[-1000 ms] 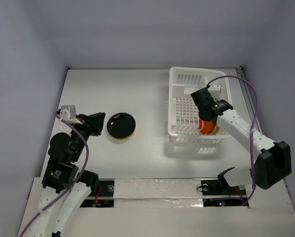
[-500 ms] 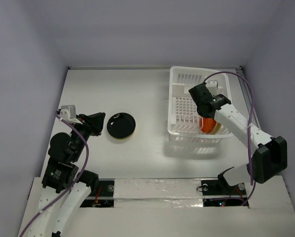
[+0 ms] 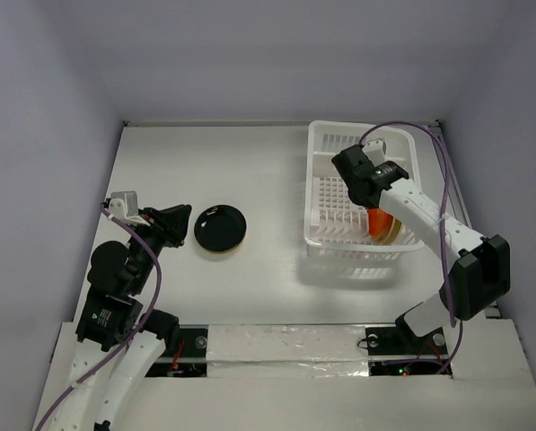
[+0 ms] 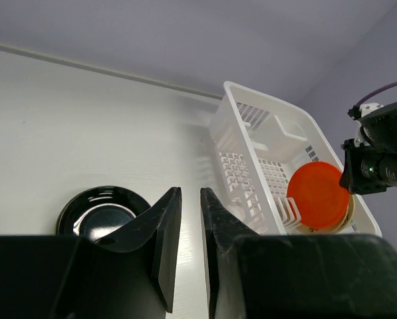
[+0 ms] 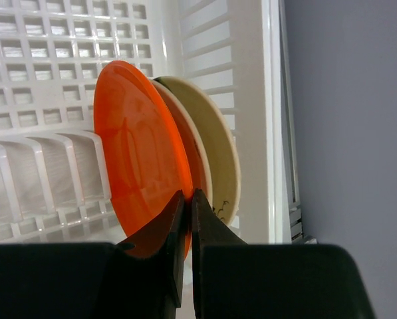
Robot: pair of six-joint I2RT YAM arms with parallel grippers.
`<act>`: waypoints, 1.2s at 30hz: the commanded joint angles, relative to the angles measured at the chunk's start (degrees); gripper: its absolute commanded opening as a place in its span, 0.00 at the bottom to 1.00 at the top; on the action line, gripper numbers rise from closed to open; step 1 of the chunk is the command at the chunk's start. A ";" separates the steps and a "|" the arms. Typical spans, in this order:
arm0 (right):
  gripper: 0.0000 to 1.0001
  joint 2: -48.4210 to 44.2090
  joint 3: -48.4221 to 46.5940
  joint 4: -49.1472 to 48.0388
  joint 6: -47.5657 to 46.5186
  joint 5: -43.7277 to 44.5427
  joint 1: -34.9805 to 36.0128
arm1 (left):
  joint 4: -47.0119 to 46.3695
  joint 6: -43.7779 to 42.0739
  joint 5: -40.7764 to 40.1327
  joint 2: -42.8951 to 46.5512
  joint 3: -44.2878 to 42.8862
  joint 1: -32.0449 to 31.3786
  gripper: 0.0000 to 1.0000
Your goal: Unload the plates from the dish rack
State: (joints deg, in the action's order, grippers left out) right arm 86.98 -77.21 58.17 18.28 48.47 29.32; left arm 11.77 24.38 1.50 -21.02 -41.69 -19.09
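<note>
The orange plate (image 5: 135, 146) stands on edge in the lower right part of the dish rack (image 5: 248, 80), its face turned to the rack's white dividers (image 5: 45, 173). A beige plate (image 5: 215, 139) stands just behind it; whether the two touch I cannot tell. In the right wrist view the right gripper (image 5: 188, 194) has its fingers drawn close on the orange plate's thin rim at the bottom of the frame, so it seems to be pinching the plate by the edge.

The step in hand looks like drawing this plate out of the rack. A pinch on a thin rim gives little hold against swinging, so the grip should be firm and the lift slow. The plate should travel along its own plane, so that it neither rakes the dividers nor drags the beige plate with it. The rack looks light and could ride up if the plate catches. Its wall should be cleared fully before any move across.

Left of the rack, on the tabletop (image 3: 250, 162), lies a black plate (image 3: 220, 228), the likely place to set this one down. The left gripper (image 4: 190, 191) hovers just beside it at the left of the top view, its fingers all but pressed together on nothing. The right arm should leave it room on the way over.
</note>
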 commanded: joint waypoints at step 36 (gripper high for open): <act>0.00 13.47 -8.83 -47.43 12.21 -40.71 21.30 | -3.25 -0.21 0.17 -1.31 0.56 0.28 0.22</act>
State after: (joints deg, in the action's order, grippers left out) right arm 98.32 -82.37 19.51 26.35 14.76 49.23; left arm 11.77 24.43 1.48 -22.06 -41.69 -19.09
